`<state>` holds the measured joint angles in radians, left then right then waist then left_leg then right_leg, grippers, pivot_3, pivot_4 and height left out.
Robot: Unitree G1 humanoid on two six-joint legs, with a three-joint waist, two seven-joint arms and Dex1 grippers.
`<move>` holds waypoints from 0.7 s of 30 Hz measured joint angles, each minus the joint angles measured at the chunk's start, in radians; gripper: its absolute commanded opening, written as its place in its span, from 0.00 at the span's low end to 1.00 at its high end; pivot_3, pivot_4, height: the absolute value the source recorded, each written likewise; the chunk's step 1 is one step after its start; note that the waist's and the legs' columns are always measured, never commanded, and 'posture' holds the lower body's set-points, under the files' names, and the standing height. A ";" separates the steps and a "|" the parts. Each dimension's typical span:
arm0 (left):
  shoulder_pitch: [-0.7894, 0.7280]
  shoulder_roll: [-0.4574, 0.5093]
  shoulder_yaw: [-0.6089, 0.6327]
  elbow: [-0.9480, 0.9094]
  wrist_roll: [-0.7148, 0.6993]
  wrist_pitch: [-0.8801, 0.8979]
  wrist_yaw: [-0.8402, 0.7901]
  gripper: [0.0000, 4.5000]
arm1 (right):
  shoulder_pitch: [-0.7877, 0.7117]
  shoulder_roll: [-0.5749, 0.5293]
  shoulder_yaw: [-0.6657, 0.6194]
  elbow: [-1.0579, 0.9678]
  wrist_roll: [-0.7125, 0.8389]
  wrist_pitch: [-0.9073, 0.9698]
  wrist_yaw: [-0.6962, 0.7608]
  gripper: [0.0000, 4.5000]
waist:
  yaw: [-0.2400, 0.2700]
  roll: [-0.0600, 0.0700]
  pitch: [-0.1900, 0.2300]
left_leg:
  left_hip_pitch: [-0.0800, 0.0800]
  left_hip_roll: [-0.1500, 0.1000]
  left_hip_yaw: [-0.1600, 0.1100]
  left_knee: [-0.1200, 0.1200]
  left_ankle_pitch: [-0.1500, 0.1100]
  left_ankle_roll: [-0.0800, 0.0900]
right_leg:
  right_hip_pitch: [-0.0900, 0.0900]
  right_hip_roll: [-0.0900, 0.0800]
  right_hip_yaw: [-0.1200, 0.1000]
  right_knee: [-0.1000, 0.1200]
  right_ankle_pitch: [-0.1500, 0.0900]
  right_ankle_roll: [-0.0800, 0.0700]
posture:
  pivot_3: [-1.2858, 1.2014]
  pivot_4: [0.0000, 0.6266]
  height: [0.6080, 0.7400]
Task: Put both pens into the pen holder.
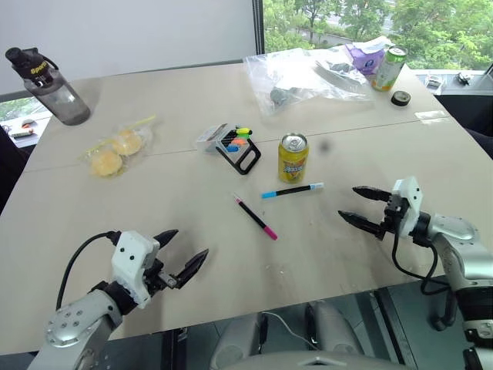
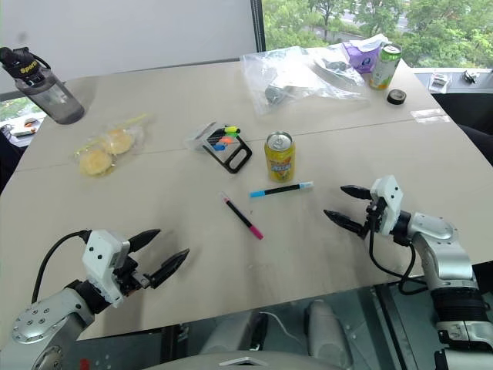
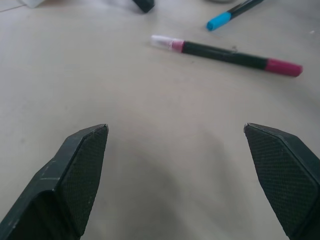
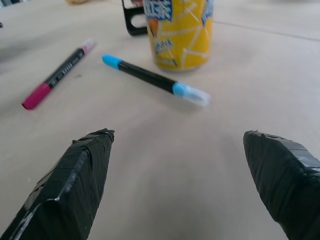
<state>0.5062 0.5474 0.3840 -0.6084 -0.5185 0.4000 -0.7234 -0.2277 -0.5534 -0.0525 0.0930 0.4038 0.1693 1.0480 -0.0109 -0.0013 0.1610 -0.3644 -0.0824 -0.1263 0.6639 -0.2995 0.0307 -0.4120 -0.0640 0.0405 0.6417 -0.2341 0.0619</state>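
Neither pen is picked up yet, so the task appears to be at its very start: the approach to the first grasp; both pens lie flat on the bench [image 1: 192, 200], apart from each other. The blue pen [image 1: 292, 190] lies just in front of a yellow can [image 1: 293, 157], between the can and the robot; the pink pen [image 1: 255, 216] lies near it, a little nearer the robot and to its left. The holder [image 1: 233, 143] stands further back, left of the can, with coloured marker tips showing in it.

The right end effector [image 1: 357, 204] hovers low over the bench, right of the blue pen, pointing towards it almost level, its two fingers spread wide and empty; the left end effector [image 1: 185, 253] sits near the front edge, pointing forward and rightward towards the pink pen, fingers likewise spread and empty.

The next move likely calls for one arm to reach in, tilt down over a pen's shaft and close across it; the can stands close to the blue pen and could be knocked.
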 measured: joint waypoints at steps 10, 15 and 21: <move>-0.067 0.148 0.173 -0.013 -0.215 0.025 -0.126 1.00 | -0.188 0.163 0.098 -0.020 -0.067 0.101 -0.183 0.99 | 0.001 0.000 0.000 | -0.001 0.000 -0.001 0.000 0.000 -0.001 | -0.001 0.000 -0.001 0.001 0.000 0.000 | 0.52 0.24 1.00; -0.111 0.216 0.222 -0.030 -0.281 0.063 -0.134 1.00 | -0.244 0.236 0.121 0.005 -0.090 0.141 -0.266 0.99 | -0.003 0.000 0.000 | -0.001 -0.001 0.000 -0.001 0.000 -0.001 | -0.003 0.001 -0.001 0.001 0.000 0.000 | 0.52 0.24 1.00; -0.132 0.252 0.243 -0.050 -0.348 0.098 -0.149 1.00 | -0.353 0.335 0.157 0.134 -0.166 0.096 -0.345 0.99 | -0.010 0.000 0.000 | 0.000 0.000 0.003 -0.005 0.000 -0.001 | -0.005 0.002 0.000 0.001 0.000 0.000 | 0.52 0.24 1.00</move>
<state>0.3746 0.7995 0.6268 -0.6580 -0.8669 0.4984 -0.8719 -0.5806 -0.2180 0.1040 0.2266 0.2377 0.2653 0.7030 -0.0211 -0.0010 0.1613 -0.3642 -0.0828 -0.1235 0.6590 -0.2992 0.0298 -0.4175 -0.0624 0.0405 0.6425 -0.2339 0.0616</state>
